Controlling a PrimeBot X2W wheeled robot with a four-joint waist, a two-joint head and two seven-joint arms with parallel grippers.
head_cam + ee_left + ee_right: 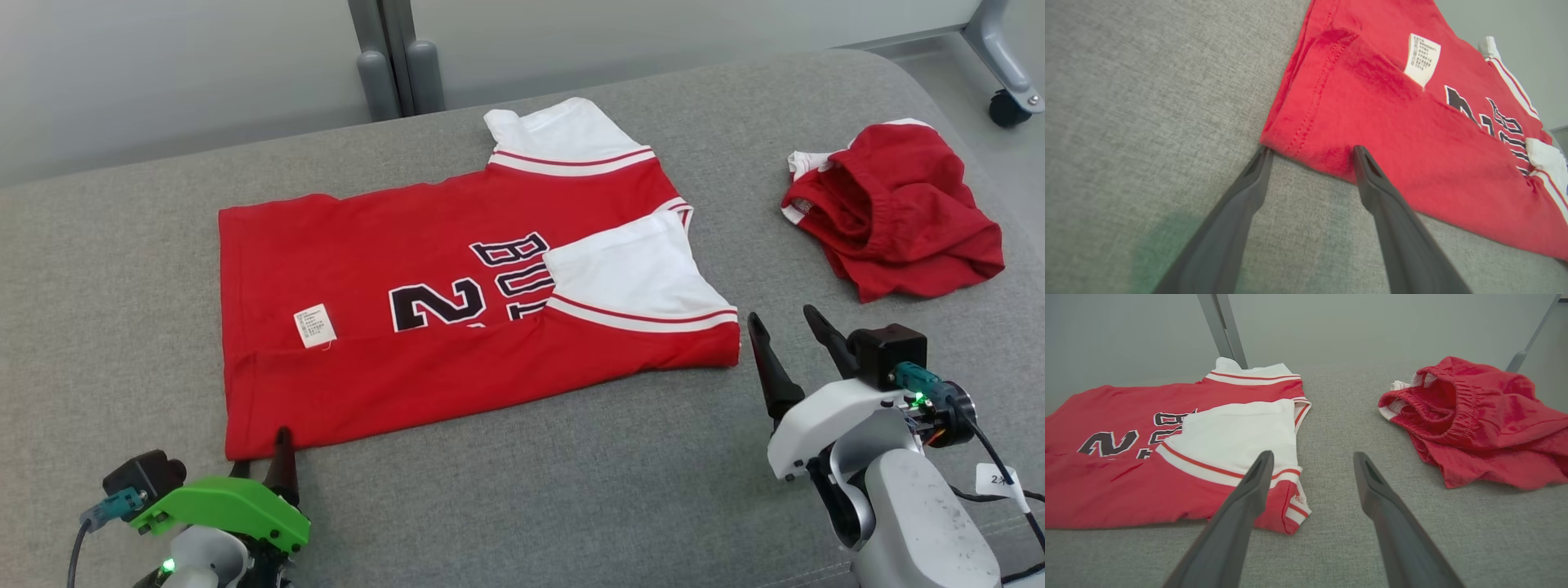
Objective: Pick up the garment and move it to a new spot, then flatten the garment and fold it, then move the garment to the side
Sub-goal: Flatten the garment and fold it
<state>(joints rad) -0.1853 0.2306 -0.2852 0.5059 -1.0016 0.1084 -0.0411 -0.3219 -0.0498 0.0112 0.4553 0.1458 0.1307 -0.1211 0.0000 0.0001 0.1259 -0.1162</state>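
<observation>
The red jersey [326,269] lay spread at centre frame; the left gripper [261,451], lower left, stood wide open at its lower-left corner, empty; the right gripper [780,317], lower right, gaped empty too.

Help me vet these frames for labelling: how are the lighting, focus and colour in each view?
Head view: soft, even light, no glare, the red-and-white printed jersey sharp. Left wrist view: a green cast tints the grey woven fabric surface beside the near, blurry jaws. Right wrist view: jaws soft up close, faint shadow under the crumpled red shorts.
</observation>
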